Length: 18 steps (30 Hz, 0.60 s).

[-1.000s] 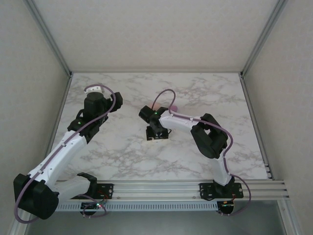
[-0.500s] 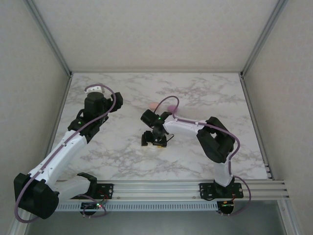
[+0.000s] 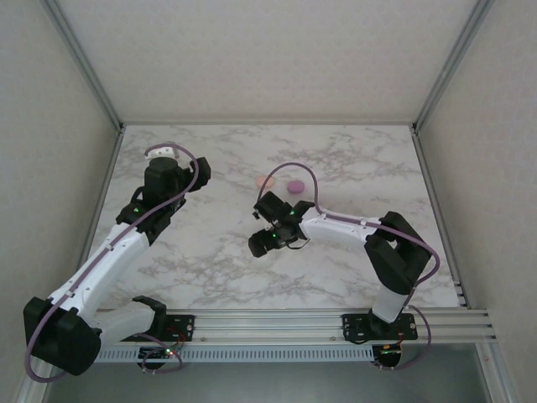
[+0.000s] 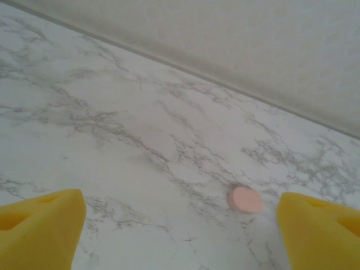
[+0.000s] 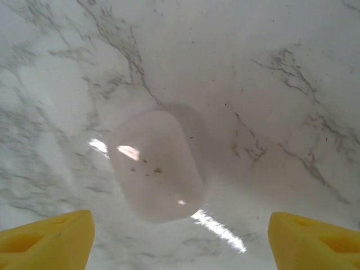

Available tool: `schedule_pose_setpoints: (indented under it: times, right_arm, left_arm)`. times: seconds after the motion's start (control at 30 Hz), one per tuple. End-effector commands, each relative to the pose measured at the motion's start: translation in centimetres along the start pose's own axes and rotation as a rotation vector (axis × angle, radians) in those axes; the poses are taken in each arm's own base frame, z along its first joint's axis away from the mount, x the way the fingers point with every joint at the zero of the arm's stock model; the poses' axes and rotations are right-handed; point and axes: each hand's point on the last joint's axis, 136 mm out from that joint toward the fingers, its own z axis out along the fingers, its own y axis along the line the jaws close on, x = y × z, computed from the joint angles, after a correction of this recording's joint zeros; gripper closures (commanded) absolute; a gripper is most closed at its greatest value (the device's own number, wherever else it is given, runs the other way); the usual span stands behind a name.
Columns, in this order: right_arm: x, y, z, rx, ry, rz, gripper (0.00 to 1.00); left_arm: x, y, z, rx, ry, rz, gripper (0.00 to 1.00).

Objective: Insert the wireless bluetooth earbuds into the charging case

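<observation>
Glossy whitish case (image 5: 157, 163), prob. shut.

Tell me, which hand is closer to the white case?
Right. The right hand hangs just above the white case; the left hand is far off to its left.

White arms (image 3: 109, 260), black joints (image 3: 164, 178), purple cables (image 3: 291, 164) — yellow gripper pads (image 4: 39, 225)

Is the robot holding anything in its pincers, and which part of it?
Nothing is held. The right pincer stands open above a pale rounded case lying on the table; the left pincer is open too, with nothing between its fingers.
</observation>
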Motion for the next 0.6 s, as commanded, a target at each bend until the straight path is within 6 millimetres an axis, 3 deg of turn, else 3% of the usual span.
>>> schedule_pose_setpoints:
  times: [0.0,0.2,0.57]
  right_arm:
    - [-1.9,0.2,0.8,0.003,-0.127,-0.266,0.17]
    - [-1.0,1.1,2.1,-0.059,-0.137,-0.356,0.18]
    - [0.2,0.7,4.1,-0.047,-0.116,-0.432,0.25]
  left_arm:
    - [-1.8,-0.1,-0.9,0.002,-0.047,-0.021,0.13]
    - [-1.6,0.0,-0.6,-0.007,-0.041,-0.018,0.13]
    - [-1.7,-0.2,-0.5,-0.004,-0.036,-0.013,0.13]
